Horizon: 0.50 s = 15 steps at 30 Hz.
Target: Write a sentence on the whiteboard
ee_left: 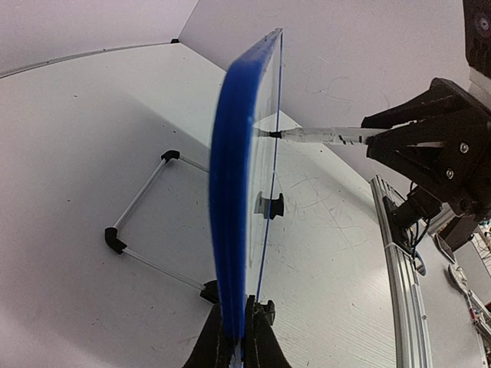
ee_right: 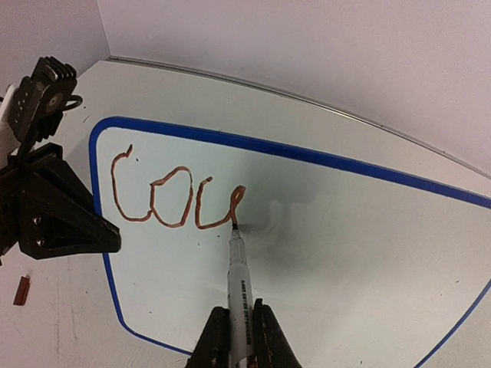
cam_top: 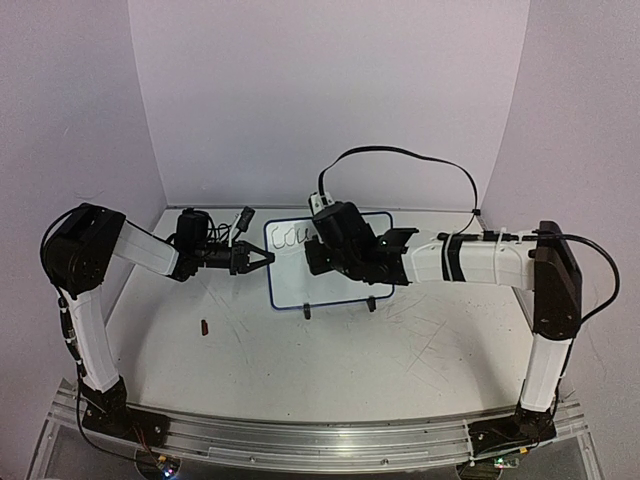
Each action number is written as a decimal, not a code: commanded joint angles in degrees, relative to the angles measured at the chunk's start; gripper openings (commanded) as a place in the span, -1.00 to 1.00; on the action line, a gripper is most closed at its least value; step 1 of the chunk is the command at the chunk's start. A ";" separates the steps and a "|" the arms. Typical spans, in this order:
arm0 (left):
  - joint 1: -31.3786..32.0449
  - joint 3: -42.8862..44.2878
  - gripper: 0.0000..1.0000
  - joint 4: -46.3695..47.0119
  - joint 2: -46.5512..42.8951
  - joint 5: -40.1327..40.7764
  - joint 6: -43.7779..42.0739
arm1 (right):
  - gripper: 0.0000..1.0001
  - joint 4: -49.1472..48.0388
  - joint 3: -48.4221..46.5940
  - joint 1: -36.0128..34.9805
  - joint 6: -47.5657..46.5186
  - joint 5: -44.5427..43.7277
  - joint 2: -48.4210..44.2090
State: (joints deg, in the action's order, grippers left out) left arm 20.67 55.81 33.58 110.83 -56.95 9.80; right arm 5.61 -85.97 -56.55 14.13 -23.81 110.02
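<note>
Before the board's face, the right gripper point(ee_right: 238, 341) is clamped tight on a marker point(ee_right: 237, 280), whose tip touches the whiteboard point(ee_right: 345, 253) at the end of "Cou", all there is of the sentence point(ee_right: 176, 201), high by the top-left corner. Bare white runs right and below it to the blue frame. At the left edge the left gripper point(ee_left: 239, 337) is pinched tight on the frame, the board upright at the table's point(cam_top: 330, 370) middle rear. A small reddish piece point(cam_top: 204, 326) lies well apart, front left.

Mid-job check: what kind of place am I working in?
Probably a lab test booth: plain white walls close in a scuffed white table, an aluminium rail runs along its near edge, and a whiteboard stands on the table.
</note>
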 commanded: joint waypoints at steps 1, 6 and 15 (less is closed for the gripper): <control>-0.33 0.69 -1.00 -1.44 -1.29 4.50 -2.58 | -1.00 0.53 1.06 0.14 1.33 -0.89 -2.67; -0.30 0.64 -1.00 -1.49 -1.21 4.65 -2.60 | -1.00 0.63 1.13 0.18 0.85 -2.08 -4.22; -0.20 0.50 -1.00 -1.64 -1.20 5.41 -3.03 | -1.00 -5.07 3.30 -0.04 -1.60 3.51 -9.55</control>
State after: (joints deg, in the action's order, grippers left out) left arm 20.67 55.81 33.50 110.76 -57.23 9.15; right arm 4.78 -83.05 -56.53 13.85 -22.20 103.88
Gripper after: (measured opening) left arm 0.056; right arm 0.097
